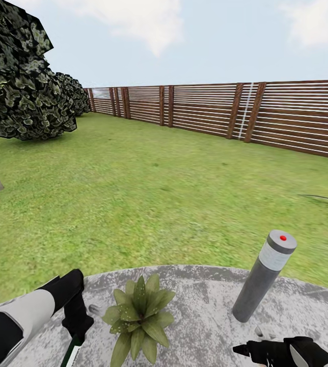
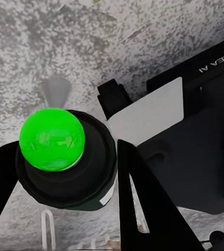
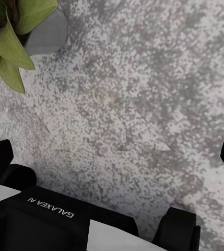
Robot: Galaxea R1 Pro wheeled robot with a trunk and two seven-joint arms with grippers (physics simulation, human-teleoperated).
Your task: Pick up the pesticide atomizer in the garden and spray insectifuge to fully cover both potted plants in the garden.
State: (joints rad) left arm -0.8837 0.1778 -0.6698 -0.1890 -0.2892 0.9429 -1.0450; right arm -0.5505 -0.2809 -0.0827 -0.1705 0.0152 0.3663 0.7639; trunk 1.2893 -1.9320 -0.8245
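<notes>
The pesticide atomizer (image 1: 71, 352) is a slim dark green bottle with a white band, hanging below my left gripper (image 1: 77, 326) at the patio's near left. In the left wrist view its bright green round top (image 2: 51, 138) sits in a dark collar, and my left gripper (image 2: 59, 167) is shut on it. One potted plant (image 1: 141, 316), a low rosette of olive-green leaves, stands on the paving just right of that gripper. My right gripper (image 1: 243, 350) hovers low at the near right and is open (image 3: 113, 151) over bare paving, with the plant's leaves (image 3: 7, 31) at the edge.
A grey bollard lamp (image 1: 263, 278) with a red dot on top stands on the round paved patio (image 1: 205, 306), right of the plant. Lawn (image 1: 148, 199) stretches to a brown slatted fence (image 1: 266, 114). A dark leafy tree (image 1: 21, 81) is at the far left.
</notes>
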